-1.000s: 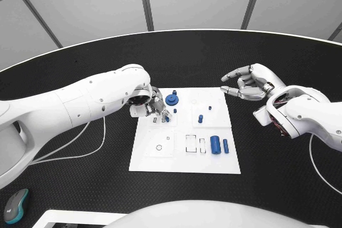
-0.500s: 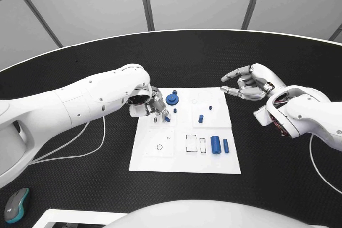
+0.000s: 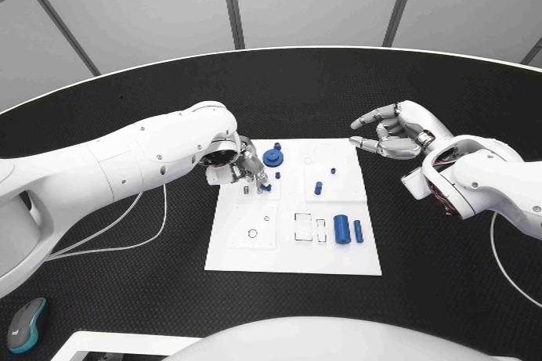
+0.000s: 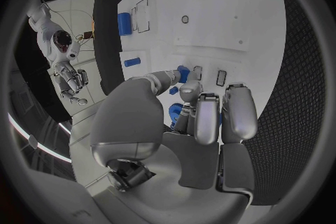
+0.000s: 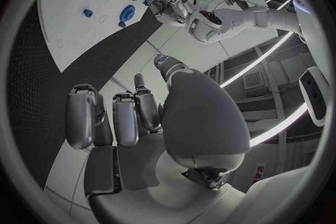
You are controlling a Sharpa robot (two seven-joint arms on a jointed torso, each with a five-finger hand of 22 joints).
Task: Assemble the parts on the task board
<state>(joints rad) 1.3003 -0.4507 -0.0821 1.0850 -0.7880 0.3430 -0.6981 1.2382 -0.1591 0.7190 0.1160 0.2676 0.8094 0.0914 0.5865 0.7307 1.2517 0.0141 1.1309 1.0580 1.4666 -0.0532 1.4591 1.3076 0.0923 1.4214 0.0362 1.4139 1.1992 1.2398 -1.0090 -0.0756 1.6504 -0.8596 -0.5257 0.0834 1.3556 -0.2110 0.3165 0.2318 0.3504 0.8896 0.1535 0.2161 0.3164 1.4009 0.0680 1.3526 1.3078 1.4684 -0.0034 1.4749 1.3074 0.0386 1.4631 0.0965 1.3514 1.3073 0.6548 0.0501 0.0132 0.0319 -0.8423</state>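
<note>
Black textured worktop (image 3: 135, 298) carries our white rectangular task board (image 3: 288, 255). Our left hand (image 3: 243, 171) pinches a small blue plastic peg (image 3: 265, 187) at the board's ten o'clock, apparently to seat it. Our right hand (image 3: 390, 132) waits curled, empty, at two o'clock.

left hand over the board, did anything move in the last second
Barely anything changed. The left hand keeps its fingertips down on a small blue part near the task board's left side, with no clear shift. The right hand stays hovering off the board, empty. The loose blue cylinders lie where they were.
</note>
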